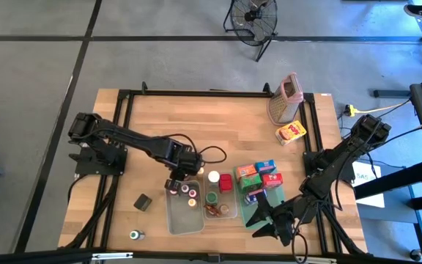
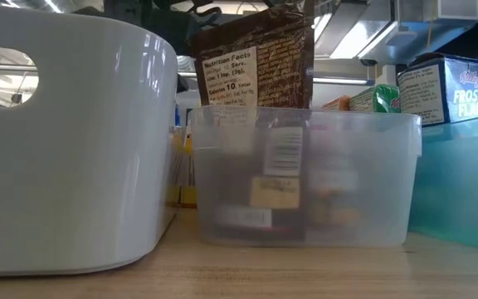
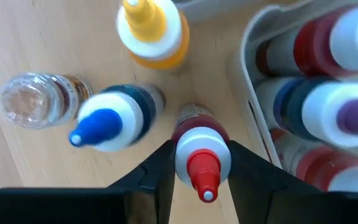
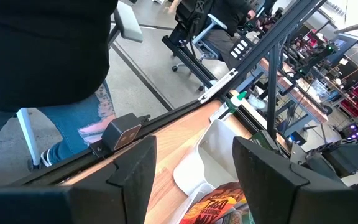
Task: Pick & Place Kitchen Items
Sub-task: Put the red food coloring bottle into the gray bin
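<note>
Blue-tipped bottle (image 3: 107, 119) and tub wall (image 3: 248, 74) flanking tool (image 3: 197, 167)

Small bottles w/ white collars: red-tipped bottle (image 3: 202, 163) upright btwn dark fingers, blue-tipped bottle (image 3: 107, 121) just beside, yellow-tipped bottle (image 3: 149, 31) near. More bottles upright in clear tub (image 3: 250, 43). Colourful cartons (image 1: 258, 176) clustered mid-table.

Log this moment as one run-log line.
left gripper: around red-capped small bottle beside clear tub | right gripper: open, idle near table front edge | blue-capped bottle: on table
</note>
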`<act>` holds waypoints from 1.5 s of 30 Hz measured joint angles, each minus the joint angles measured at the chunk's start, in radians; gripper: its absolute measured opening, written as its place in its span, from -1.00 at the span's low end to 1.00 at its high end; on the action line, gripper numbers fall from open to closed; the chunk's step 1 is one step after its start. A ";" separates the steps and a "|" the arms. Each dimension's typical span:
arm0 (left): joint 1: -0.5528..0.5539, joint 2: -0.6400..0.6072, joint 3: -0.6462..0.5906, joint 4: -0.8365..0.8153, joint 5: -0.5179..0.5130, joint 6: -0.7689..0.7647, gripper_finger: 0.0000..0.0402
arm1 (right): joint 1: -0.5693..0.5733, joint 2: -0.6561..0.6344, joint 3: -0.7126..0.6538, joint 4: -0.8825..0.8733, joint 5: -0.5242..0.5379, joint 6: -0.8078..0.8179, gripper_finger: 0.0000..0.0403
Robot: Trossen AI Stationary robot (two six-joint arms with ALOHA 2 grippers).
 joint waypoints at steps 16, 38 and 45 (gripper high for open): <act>-0.071 0.000 0.252 -0.355 -0.232 -0.029 -0.42 | 0.000 0.000 0.000 0.000 0.003 0.000 0.06; -0.341 -0.024 0.611 -0.557 -0.244 -0.152 -0.42 | -0.024 0.000 0.000 -0.009 0.003 0.034 0.06; -0.440 -0.028 0.579 -0.407 -0.035 -0.030 -0.42 | -0.025 0.000 0.000 -0.009 0.002 0.034 0.06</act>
